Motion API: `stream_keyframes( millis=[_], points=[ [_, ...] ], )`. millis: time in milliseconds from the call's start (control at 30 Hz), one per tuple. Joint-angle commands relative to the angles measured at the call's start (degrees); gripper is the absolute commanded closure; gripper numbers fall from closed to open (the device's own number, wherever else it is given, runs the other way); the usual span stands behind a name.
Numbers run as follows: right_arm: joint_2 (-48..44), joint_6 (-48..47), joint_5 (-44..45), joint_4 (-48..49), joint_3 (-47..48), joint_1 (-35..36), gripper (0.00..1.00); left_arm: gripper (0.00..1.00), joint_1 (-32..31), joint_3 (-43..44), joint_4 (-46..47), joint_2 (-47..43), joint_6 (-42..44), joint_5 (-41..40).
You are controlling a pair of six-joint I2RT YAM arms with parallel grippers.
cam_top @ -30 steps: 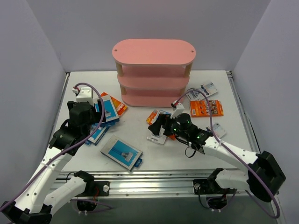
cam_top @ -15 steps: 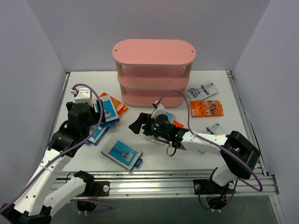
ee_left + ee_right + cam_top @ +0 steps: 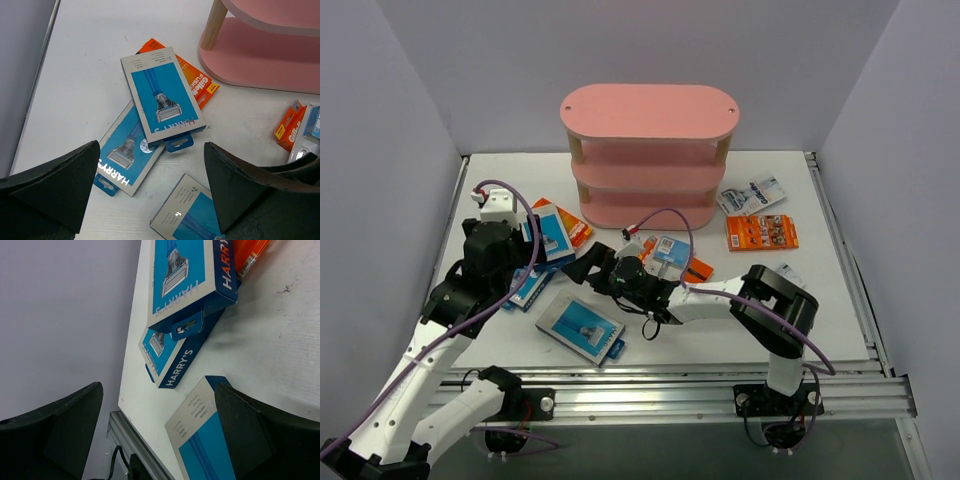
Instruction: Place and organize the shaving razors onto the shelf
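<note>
Nearest the arm bases, a lone blue-and-white box [image 3: 582, 328] is seen lying flat on the table [image 3: 690, 340]. Just beyond it, the right gripper [image 3: 588, 266] is reached across into the left half, its jaws spread wide and nothing held between them. The left gripper [image 3: 152, 200] is likewise released and empty, hung above a stacked pair of blue boxes [image 3: 162, 95], by which an orange card [image 3: 197, 82] is partly covered. Mid-table, a clear blister pack [image 3: 667, 248] is found beside a second orange card [image 3: 695, 268]. Farther right, a third orange card [image 3: 761, 232] and another blister pack [image 3: 752, 193] are laid close together. At the far side stands the shelf [image 3: 648, 110], on which no pack can be seen. The step in hand is judged to be the approach to a first pick. Next, one box would have to be chosen and its narrow edges spanned by lowered jaws. As both grippers are crowded over the same cluster, one would best be held clear.
</note>
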Motion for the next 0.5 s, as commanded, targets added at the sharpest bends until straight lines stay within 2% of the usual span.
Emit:
stream_keyframes(
  millis=[0, 467],
  points=[
    [3.10, 4.33, 2.39, 5.09, 4.32, 0.56, 0.10, 0.06, 0.22, 0.45, 1.39, -1.14, -0.06, 0.63],
    [13.39, 10.21, 3.27, 2.02, 13.99, -0.05, 0.09, 0.06, 0.14, 0.36, 1.74, -2.99, -0.41, 1.51]
  ],
)
